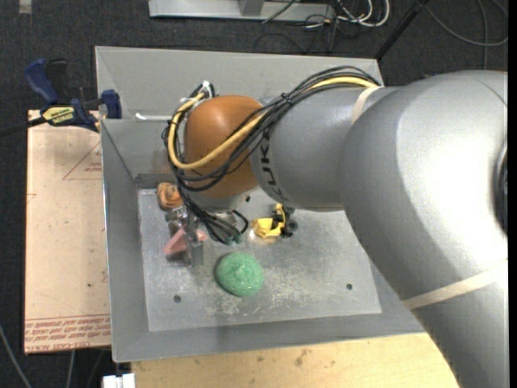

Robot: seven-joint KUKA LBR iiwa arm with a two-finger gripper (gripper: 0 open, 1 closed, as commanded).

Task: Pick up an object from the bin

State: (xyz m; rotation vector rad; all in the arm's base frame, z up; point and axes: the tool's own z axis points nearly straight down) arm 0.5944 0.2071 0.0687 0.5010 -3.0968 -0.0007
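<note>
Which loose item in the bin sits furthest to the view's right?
The small yellow piece, just under the arm. The green lump, pink piece and orange-brown piece all lie further left.

The arm (388,160) ran off the right and bottom edges and covered the right wall and much of the floor of the bin (266,309). Its orange wrist cover (218,144) and looped cables (174,140) hid the floor's back part and most of the end effector (187,241). A pink thing (173,246) lay against the end effector, partly screened; whether it was gripped could not be told. A small orange-brown thing (168,194) peeked out behind the cables, too small to name. A yellow-and-black thing (271,227) sat half under the arm, its kind unclear.
</note>
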